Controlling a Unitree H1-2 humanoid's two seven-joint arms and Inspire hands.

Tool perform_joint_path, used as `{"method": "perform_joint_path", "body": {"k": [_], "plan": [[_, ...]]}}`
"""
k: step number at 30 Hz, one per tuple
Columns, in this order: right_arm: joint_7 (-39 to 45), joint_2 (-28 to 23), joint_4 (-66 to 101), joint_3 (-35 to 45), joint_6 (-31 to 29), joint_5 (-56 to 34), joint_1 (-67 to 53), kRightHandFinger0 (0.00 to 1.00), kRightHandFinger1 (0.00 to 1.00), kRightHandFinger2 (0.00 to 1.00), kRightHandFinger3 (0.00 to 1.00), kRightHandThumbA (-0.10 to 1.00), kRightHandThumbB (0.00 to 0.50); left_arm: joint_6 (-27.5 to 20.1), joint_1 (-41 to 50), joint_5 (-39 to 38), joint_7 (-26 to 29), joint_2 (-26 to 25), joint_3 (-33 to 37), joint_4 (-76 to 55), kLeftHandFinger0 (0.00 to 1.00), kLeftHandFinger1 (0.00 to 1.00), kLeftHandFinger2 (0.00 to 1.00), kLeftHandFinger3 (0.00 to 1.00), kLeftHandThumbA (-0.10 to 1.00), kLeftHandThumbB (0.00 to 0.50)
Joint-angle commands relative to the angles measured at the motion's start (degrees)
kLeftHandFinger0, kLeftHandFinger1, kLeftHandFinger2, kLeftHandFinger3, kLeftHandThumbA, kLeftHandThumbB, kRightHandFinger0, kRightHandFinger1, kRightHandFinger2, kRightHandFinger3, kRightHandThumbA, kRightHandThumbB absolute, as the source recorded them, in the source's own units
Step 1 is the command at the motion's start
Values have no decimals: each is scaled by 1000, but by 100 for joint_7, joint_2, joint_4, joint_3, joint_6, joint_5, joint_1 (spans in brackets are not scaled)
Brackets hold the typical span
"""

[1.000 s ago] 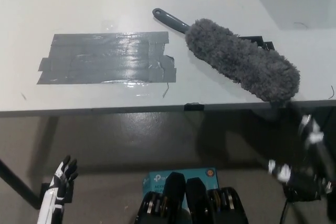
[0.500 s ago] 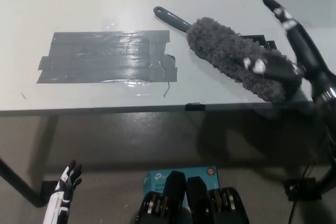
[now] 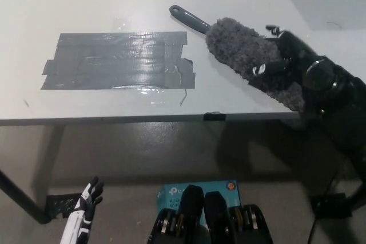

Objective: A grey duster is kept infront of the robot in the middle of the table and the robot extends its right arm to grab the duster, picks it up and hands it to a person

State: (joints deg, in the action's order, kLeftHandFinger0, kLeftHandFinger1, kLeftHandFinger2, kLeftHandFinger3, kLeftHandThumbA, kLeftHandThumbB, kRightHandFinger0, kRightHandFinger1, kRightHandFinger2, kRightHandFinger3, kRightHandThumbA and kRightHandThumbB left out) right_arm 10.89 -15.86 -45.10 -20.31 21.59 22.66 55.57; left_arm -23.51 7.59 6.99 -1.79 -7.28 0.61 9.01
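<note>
White tabletop (image 3: 114, 4) filled the far part of my head view, its near edge running across the middle, with dark floor below it. I logged a rectangular patch of grey tape (image 3: 117, 61) stuck on the table left of centre.

The grey duster (image 3: 251, 58) lay on the table at the right, slanting from far left to near right. Its dark handle (image 3: 189, 19) pointed toward the far left; the fluffy head reached the table's near edge.

The black right hand (image 3: 283, 61) sat on top of the duster's fluffy head, toward its right end, with the arm coming in from the right. Its fingers were open and spread over the fluff, and had not closed on it. The duster rested flat on the table.

The white left hand (image 3: 86, 212) hung low at the near left, below table level, holding nothing, fingers slightly spread.
</note>
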Motion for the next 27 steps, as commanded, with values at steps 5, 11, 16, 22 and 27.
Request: {"method": "perform_joint_path", "body": {"k": [5,11,16,22,27], "plan": [[-267,293,-1687,-370,72,397,1250,1000,1000,1000,1000,984,494,-342,-10,200,462,-231,210,-21,1000,1000,1000,1000,1000,417],[-385,337,-1930,-426,-26,423,1289,1000,1000,1000,1000,991,500,-342,-13,245,584,-355,374,-14,1000,1000,1000,1000,1000,406],[-155,352,-2100,-525,-218,445,1295,1000,1000,1000,1000,874,500,-342,-77,328,751,-388,483,29,1000,1000,1000,1000,1000,411],[-111,449,-1637,-232,-361,82,767,534,652,641,515,-95,304,-342,-129,205,781,-408,523,40,1000,1000,1000,1000,1000,401],[12,387,-967,58,-538,-116,361,51,351,676,817,-100,185,-342,-236,216,784,-419,492,84,1000,1000,1000,1000,1000,396]]}}
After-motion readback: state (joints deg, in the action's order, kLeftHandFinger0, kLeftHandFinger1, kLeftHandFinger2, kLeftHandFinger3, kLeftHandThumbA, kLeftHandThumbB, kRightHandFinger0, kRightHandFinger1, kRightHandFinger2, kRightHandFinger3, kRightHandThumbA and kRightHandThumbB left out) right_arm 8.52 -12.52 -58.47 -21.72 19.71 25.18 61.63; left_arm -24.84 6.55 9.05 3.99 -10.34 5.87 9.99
